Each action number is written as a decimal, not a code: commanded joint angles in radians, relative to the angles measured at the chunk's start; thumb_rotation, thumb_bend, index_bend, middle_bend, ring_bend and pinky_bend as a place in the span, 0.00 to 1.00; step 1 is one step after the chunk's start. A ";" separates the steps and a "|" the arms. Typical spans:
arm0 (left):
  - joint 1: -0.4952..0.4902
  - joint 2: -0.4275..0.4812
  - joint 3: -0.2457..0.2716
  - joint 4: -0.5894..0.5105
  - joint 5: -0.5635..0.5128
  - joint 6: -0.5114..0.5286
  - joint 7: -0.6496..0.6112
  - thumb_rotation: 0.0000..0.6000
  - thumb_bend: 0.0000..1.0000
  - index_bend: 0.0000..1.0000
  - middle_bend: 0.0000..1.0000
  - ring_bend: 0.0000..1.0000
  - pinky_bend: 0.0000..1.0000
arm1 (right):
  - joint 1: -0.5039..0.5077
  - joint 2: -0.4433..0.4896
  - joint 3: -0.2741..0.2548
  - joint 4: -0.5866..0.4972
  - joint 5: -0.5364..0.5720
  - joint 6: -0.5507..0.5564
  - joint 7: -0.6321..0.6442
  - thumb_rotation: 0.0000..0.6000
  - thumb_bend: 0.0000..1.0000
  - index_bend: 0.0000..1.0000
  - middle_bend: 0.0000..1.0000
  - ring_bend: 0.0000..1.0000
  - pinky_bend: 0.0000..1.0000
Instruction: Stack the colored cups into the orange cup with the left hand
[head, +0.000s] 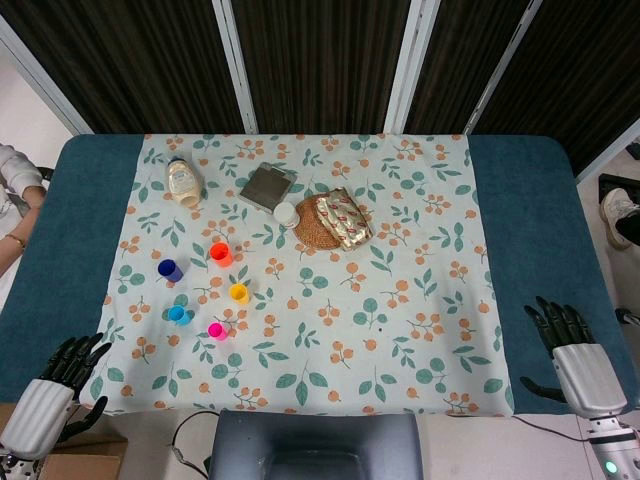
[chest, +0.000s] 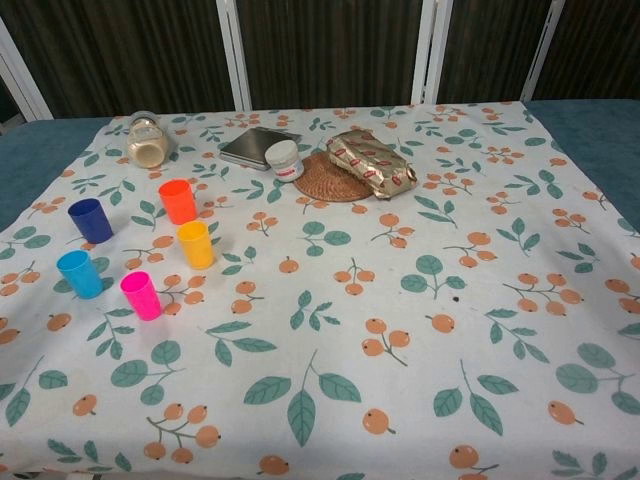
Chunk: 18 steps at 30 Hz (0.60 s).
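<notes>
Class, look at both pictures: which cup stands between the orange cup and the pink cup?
The yellow cup stands between the orange cup and the pink cup. The chest view shows it best.

Left hand (head: 50, 395), right hand (head: 575, 360) seemingly empty

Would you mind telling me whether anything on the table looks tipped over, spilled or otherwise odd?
Only the jar at the far left: it lies on its side on the tablecloth, with nothing visibly spilled. The five cups, including the orange cup, stand upright and apart.
</notes>
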<state>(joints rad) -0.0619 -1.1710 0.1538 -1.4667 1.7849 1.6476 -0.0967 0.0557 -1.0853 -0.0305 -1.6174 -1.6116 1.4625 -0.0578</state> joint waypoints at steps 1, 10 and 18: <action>-0.010 -0.008 -0.008 0.001 -0.002 -0.017 -0.006 1.00 0.39 0.00 0.00 0.00 0.07 | 0.004 0.001 0.003 -0.001 0.008 -0.009 0.002 1.00 0.18 0.00 0.00 0.00 0.00; -0.219 -0.158 -0.206 0.053 -0.167 -0.285 -0.007 1.00 0.39 0.00 0.64 0.63 0.78 | 0.004 0.004 0.008 -0.006 0.021 -0.013 0.003 1.00 0.19 0.00 0.00 0.00 0.00; -0.442 -0.310 -0.361 0.205 -0.438 -0.635 0.068 1.00 0.38 0.02 1.00 1.00 1.00 | 0.004 0.000 0.018 -0.007 0.041 -0.015 -0.004 1.00 0.19 0.00 0.00 0.00 0.00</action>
<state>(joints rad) -0.4045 -1.3888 -0.1243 -1.3580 1.4546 1.1138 -0.0732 0.0596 -1.0848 -0.0129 -1.6241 -1.5711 1.4475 -0.0616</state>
